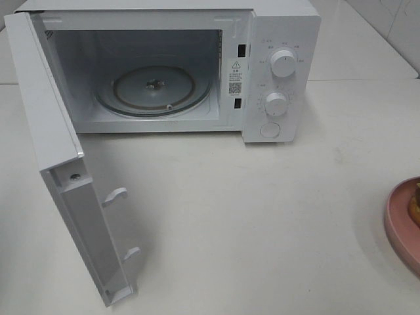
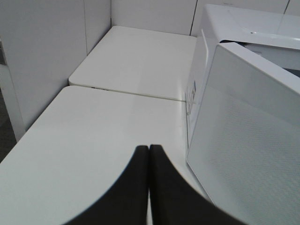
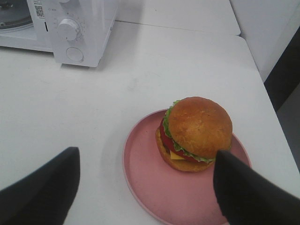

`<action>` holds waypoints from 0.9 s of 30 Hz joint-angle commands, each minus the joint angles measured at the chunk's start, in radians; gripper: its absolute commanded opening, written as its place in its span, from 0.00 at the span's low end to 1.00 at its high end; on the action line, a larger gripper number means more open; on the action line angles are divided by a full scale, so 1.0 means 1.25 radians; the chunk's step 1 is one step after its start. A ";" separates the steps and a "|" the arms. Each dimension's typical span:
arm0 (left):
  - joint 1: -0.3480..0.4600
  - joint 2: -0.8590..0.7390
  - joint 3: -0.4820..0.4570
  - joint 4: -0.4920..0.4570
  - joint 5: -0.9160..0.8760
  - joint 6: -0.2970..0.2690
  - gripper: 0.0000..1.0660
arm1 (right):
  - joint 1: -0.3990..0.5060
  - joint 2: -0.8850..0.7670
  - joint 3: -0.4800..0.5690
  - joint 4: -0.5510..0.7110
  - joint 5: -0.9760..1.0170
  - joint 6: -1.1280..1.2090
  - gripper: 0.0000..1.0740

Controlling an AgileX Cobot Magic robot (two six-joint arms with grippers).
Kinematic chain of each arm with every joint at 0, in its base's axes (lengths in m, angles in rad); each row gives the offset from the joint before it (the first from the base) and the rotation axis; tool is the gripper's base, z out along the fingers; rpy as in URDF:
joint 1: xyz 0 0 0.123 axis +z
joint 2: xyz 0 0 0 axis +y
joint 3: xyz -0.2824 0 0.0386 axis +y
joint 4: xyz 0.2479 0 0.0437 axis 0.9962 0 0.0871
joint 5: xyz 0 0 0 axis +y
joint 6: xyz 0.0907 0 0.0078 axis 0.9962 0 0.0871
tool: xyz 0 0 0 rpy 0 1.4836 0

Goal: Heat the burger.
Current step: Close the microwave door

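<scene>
On the pink plate [image 3: 154, 187] sits the burger [image 3: 194, 133]; microwave [image 1: 275, 39] cavity holds only its turntable [image 1: 154, 88].

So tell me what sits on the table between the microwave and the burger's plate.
Nothing: bare white table separates the microwave from the pink plate, shown in the right wrist view.

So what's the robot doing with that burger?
It is getting ready to warm it up. The microwave already has its door swung wide open, and nothing sits on the glass tray inside. The burger waits on a pink plate on the table. The right gripper hangs open above it. The left gripper is shut, holding nothing.
</scene>
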 commanded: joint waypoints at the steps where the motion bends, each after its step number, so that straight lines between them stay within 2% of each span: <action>1: 0.000 0.049 0.024 -0.009 -0.126 0.003 0.00 | -0.002 -0.021 0.000 0.001 0.001 -0.010 0.71; 5: 0.000 0.102 0.024 -0.008 -0.173 0.002 0.00 | -0.002 -0.021 0.000 0.001 0.001 -0.010 0.71; 8: 0.000 0.156 0.024 0.021 -0.246 -0.004 0.00 | -0.002 -0.021 0.000 0.001 0.001 -0.010 0.71; 9: 0.000 0.189 0.024 0.054 -0.290 -0.019 0.00 | -0.002 -0.021 0.000 0.001 0.001 -0.010 0.71; 10: 0.000 0.224 0.024 0.105 -0.333 -0.058 0.00 | -0.002 -0.021 0.000 0.001 0.001 -0.010 0.71; 11: 0.000 0.224 0.024 0.105 -0.333 -0.058 0.00 | -0.002 -0.021 0.000 0.001 0.001 -0.010 0.71; 12: 0.000 0.241 0.024 0.129 -0.346 -0.086 0.00 | -0.002 -0.021 0.000 0.001 0.001 -0.010 0.71; 13: 0.000 0.272 0.024 0.195 -0.374 -0.154 0.00 | -0.002 -0.021 0.000 0.001 0.001 -0.010 0.71; 14: 0.000 0.272 0.024 0.195 -0.374 -0.154 0.00 | -0.002 -0.021 0.000 0.001 0.001 -0.010 0.71; 15: 0.000 0.289 0.024 0.236 -0.385 -0.194 0.00 | -0.002 -0.021 0.000 0.001 0.001 -0.010 0.71; 16: 0.000 0.323 0.024 0.310 -0.402 -0.261 0.00 | -0.002 -0.021 0.000 0.001 0.001 -0.010 0.71; 17: 0.000 0.323 0.024 0.310 -0.402 -0.261 0.00 | -0.002 -0.021 0.000 0.001 0.001 -0.010 0.71; 19: 0.000 0.380 0.024 0.418 -0.447 -0.329 0.00 | -0.002 -0.021 0.000 0.001 0.001 -0.010 0.71; 21: 0.000 0.402 0.024 0.437 -0.469 -0.336 0.00 | -0.002 -0.021 0.000 0.001 0.001 -0.010 0.71; 22: 0.000 0.443 0.024 0.457 -0.531 -0.344 0.00 | -0.002 -0.021 0.000 0.001 0.001 -0.010 0.71; 27: 0.000 0.530 0.024 0.493 -0.650 -0.345 0.00 | -0.002 -0.021 0.000 0.001 0.001 -0.010 0.71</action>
